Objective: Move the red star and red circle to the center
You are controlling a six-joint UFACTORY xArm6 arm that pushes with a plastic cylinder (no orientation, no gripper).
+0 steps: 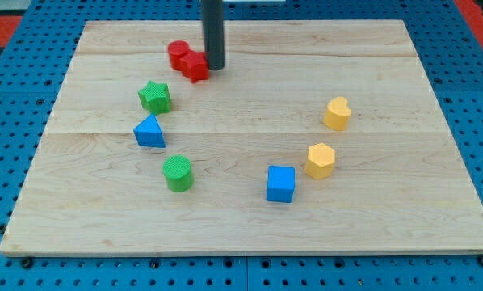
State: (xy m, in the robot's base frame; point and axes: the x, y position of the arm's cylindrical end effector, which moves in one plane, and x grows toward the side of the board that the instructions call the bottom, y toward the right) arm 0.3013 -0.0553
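The red circle (178, 53) and the red star (195, 66) lie touching each other near the view's top, left of the board's middle. The star is to the lower right of the circle. My tip (216, 68) is at the end of the dark rod and rests right against the star's right side. Both red blocks are well above the board's middle.
A wooden board (249, 218) on a blue pegboard table. A green star (155, 97), a blue triangle (149, 131) and a green circle (178, 173) line the left. A blue cube (281, 183), a yellow hexagon (321, 160) and a yellow heart (337, 113) are at the right.
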